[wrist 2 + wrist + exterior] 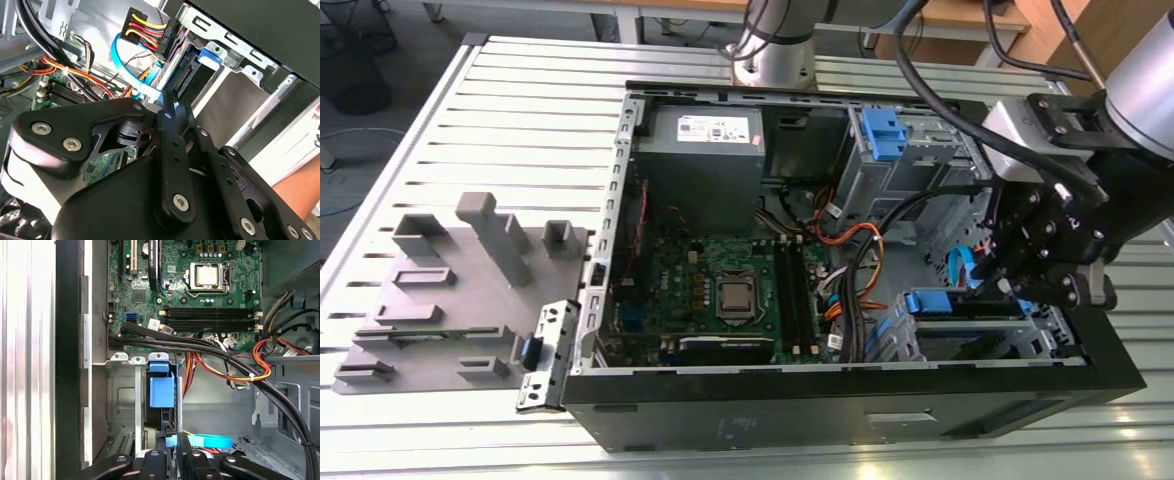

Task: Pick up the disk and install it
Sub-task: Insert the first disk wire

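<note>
Blue-bracket disk [162,392] in drive bay [120,390] | hand [171,439] pinched narrow, just beside | blue flat cable [212,441] + blk cables [200,347] nr

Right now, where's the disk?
On the exterior view's right, the disk sits in the drive cage at the near corner of the case, between the cable bundle and the gripper.

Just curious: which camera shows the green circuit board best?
The first wrist view: the green circuit board faces it squarely, chips distinct. The exterior view has most of it, slanted; the second wrist view, slivers behind the end effector.
</note>
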`<act>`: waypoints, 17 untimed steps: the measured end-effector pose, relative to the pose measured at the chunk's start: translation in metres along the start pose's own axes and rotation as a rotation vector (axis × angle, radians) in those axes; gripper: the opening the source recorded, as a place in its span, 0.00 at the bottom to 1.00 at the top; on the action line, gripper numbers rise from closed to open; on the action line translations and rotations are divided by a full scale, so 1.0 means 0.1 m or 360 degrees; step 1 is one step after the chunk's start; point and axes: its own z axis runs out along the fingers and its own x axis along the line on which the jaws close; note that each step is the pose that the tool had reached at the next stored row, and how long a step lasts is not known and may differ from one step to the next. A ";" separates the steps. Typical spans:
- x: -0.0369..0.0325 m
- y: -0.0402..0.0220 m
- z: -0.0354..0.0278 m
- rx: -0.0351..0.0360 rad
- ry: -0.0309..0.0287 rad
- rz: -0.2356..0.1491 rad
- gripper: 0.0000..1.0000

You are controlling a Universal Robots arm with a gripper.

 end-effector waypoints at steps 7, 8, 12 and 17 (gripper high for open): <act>-0.001 -0.037 -0.009 0.0000 0.00000 0.0000 0.24; -0.002 -0.045 -0.010 0.0000 0.00001 0.0000 0.24; -0.001 -0.048 -0.010 0.0000 0.00000 0.0000 0.24; -0.002 -0.079 -0.009 0.0000 -0.00001 0.0000 0.24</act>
